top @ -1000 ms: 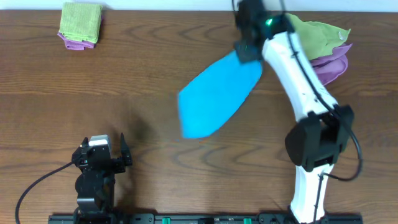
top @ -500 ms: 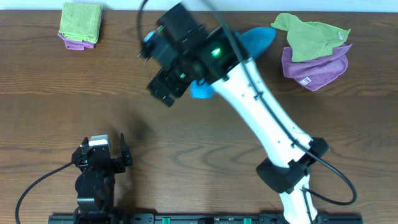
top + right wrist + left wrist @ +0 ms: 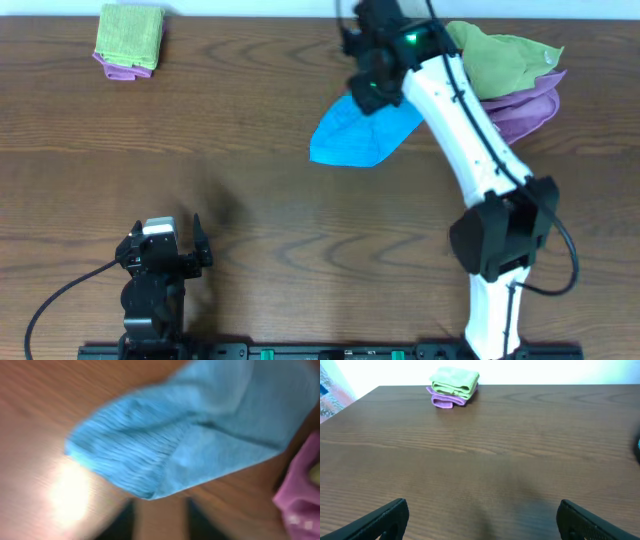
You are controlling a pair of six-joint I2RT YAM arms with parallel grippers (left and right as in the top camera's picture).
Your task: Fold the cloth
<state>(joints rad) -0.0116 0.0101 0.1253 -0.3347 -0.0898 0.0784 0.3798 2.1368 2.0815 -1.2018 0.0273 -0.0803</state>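
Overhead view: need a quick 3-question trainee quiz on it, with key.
1. True or false: the blue cloth lies on the folded green and purple stack.
2. The arm over the blue cloth is: A left, B right, C both.
3. Fill in: the left pincer stands ___, holding nothing.
Key: 1 false; 2 B, the right arm; 3 open.

— Home, or a lab?
— A robotics lab bench. The left arm [image 3: 150, 285] and the right arm [image 3: 470, 130] stand on a black rail [image 3: 300, 352] at six o'clock, with a cable [image 3: 60, 295] trailing.
— What else?
— A bare wood-grain table [image 3: 250, 200], a plain white wall [image 3: 250, 8] at twelve. Only cloths: the blue cloth [image 3: 350, 140], a folded stack [image 3: 130, 40] at ten o'clock, a heap [image 3: 515, 75] at one.
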